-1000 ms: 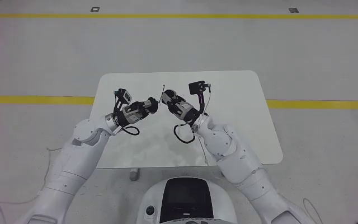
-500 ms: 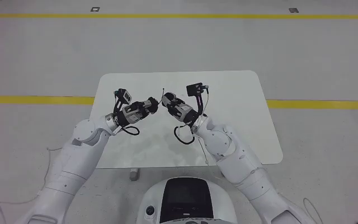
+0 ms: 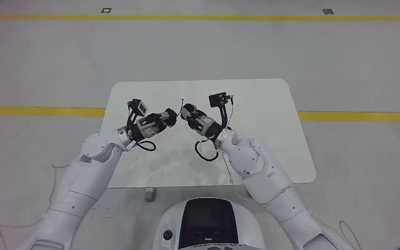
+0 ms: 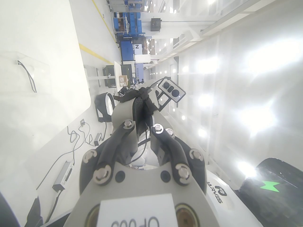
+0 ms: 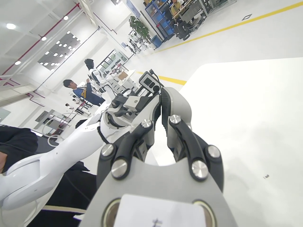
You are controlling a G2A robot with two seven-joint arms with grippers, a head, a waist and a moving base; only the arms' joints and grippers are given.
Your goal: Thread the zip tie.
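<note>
Both grippers meet tip to tip above the middle of the white table [image 3: 262, 112]. My left gripper [image 3: 173, 116] is shut, and short black strap pieces of the zip tie [image 4: 129, 96] stick out at its fingertips [image 4: 139, 100]. My right gripper [image 3: 184, 112] is also shut, its pads [image 5: 165, 105] pressed together. A thin black tail of the zip tie [image 3: 182, 102] stands up from between the two grippers. Where the tie sits inside the right pads is hidden.
A clear bag [image 4: 27, 72] with spare black zip ties lies flat on the table, off to one side of the grippers. The table's rounded edge [image 4: 88, 95] runs close by. Cables lie on the floor [image 4: 71, 147] beyond it.
The right wrist has shifted slightly. Both grippers stay shut and close together.
</note>
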